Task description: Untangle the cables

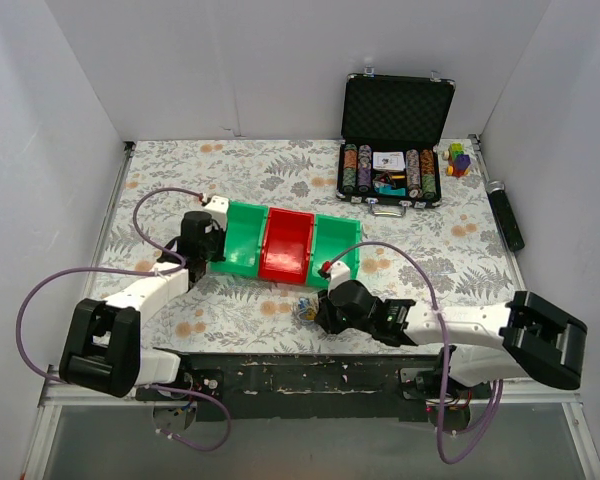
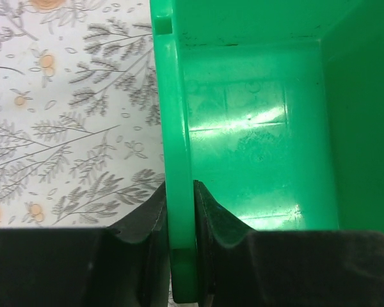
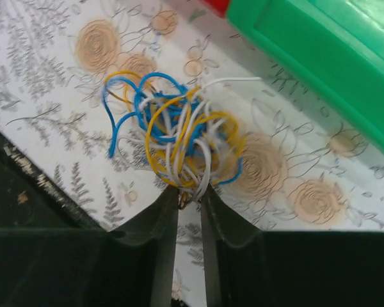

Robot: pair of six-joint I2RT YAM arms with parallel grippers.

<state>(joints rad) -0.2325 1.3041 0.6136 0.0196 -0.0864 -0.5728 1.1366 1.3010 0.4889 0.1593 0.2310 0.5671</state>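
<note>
**Clerk:** Start from the near side.

**Inspector:** Nearest is the scuffed black mounting rail [image 1: 300,372], with both arm bases fixed to it. Beyond it lies the floral-printed table [image 1: 230,170].

**Clerk:** What are the largest fixtures on it?

**Inspector:** A row of three open plastic bins [image 1: 280,272] stands mid-table: green, red, green. An open black hard case of poker chips [image 1: 392,110] sits at the far right, well apart from the work.

**Clerk:** And the left gripper?

**Inspector:** The left gripper [image 2: 179,198] is clamped on the side wall of the left green bin [image 2: 256,128], one finger inside and one outside.

**Clerk:** Where is the task item?

**Inspector:** A small knot of thin yellow, white and blue cables [image 3: 176,125] lies on the table just in front of the bins, not yet separated. The right gripper [image 3: 191,197] has its jaws drawn nearly together, with the knot's nearest strands caught between the tips.

**Clerk:** What are the hazards?

**Inspector:** These are my judgement.
- **Tightening:** The tips hold several strands at once. A pull would likely drag the whole knot or tighten it, because nothing anchors the far side.
- **Slipping:** The strands are thin and may slip free of the tips.
- **Snagging:** The bin wall is near, so a raised loop could snag on its lip.
- **Bins shifting:** If the left arm moves while clamped, the bins could shift onto the cables.
</note>
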